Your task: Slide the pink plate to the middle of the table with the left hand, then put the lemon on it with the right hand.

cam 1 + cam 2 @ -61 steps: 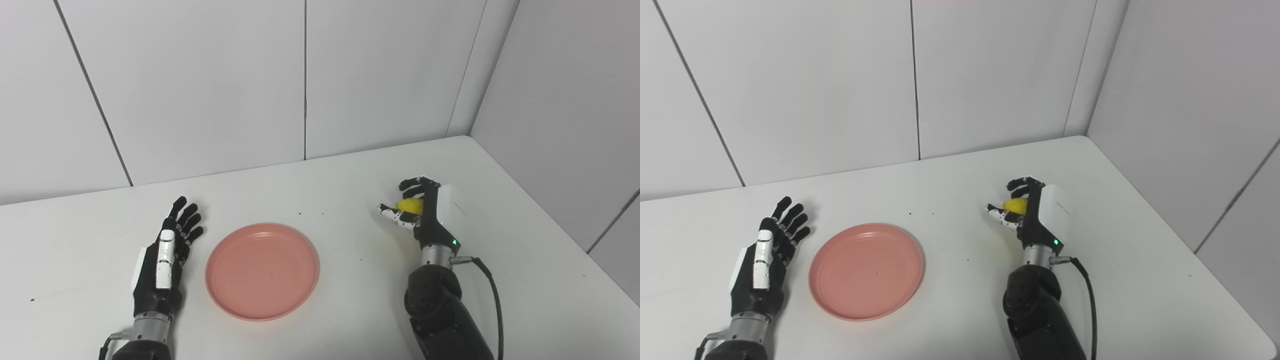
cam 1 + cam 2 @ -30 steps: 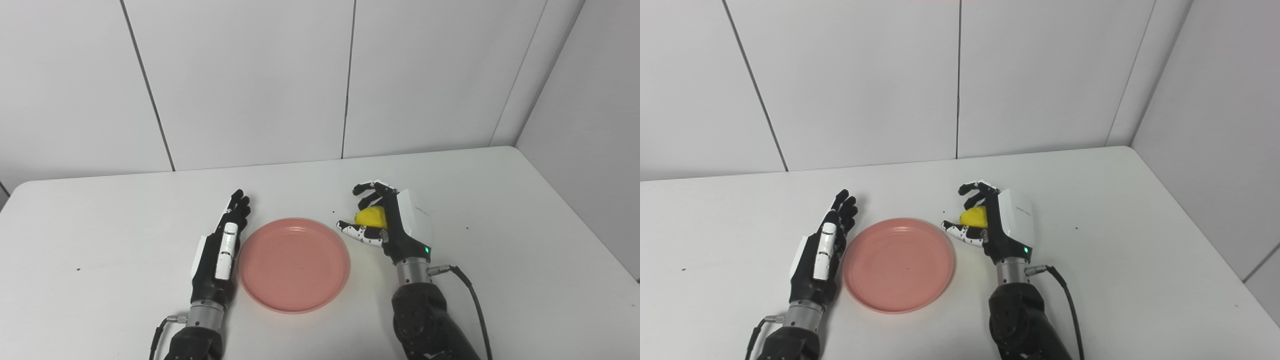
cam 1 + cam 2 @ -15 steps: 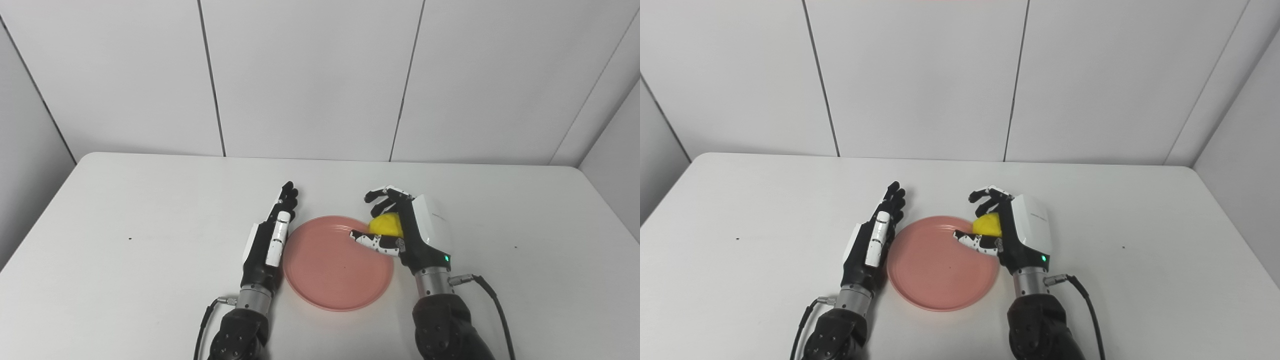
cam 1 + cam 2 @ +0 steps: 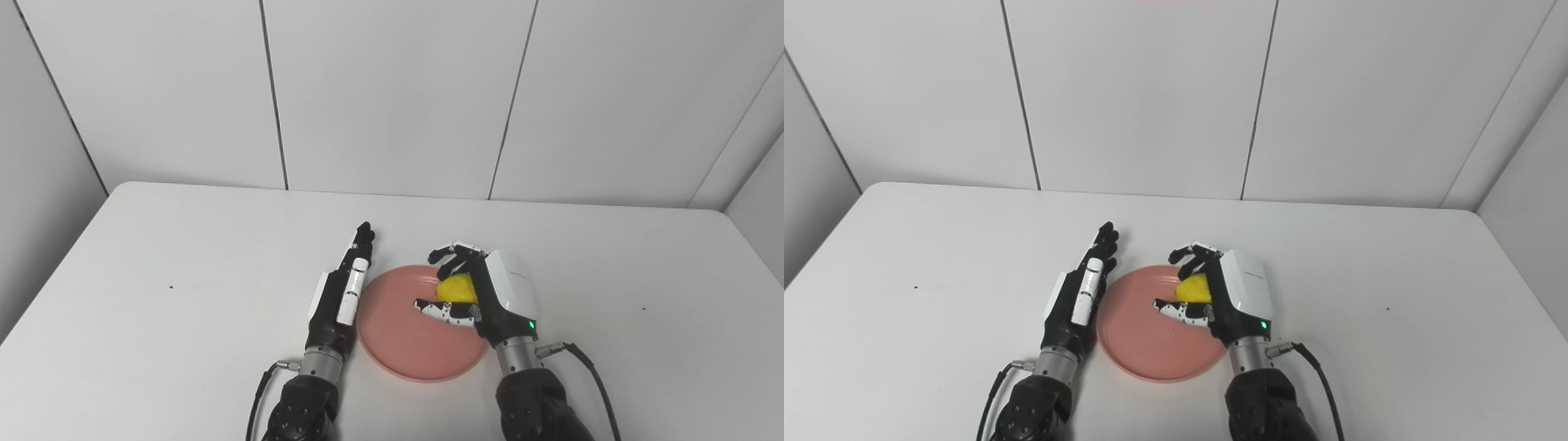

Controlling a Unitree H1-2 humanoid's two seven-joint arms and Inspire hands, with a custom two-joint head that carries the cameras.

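Item logged: pink plate (image 4: 404,343) sat mid-bench (image 4: 153,245). I held the lemon (image 4: 456,289) clasped in my right hand (image 4: 484,300) over the plate's 2 o'clock rim. My left hand (image 4: 340,294), fingers straight and empty, stood edge-on against its 9 o'clock rim.

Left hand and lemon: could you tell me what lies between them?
Only the pink plate's bare inside lies between the left hand and lemon, clearest in the left eye view.
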